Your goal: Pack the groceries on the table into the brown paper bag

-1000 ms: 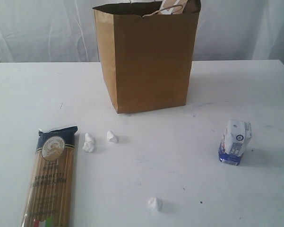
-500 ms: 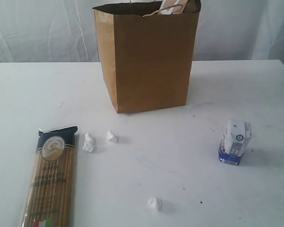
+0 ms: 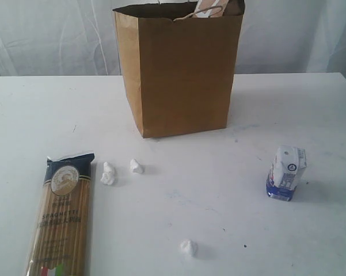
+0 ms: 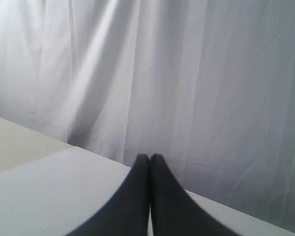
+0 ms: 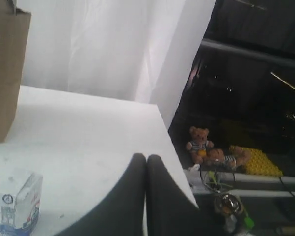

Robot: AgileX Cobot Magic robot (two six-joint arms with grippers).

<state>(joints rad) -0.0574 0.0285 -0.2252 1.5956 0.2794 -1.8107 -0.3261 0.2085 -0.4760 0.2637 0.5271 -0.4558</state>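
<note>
Left gripper (image 4: 149,158) and right gripper (image 5: 146,158) were closed and empty; small white-blue carton (image 3: 286,172) stood at 4 o'clock from brown paper bag (image 3: 181,75), so right should open wide and grip its narrow sides.

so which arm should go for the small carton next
Right. The small white-blue carton stands on the right side of the table, and the right wrist view shows it close by the shut right gripper. The left gripper faces only curtain and table.
</note>
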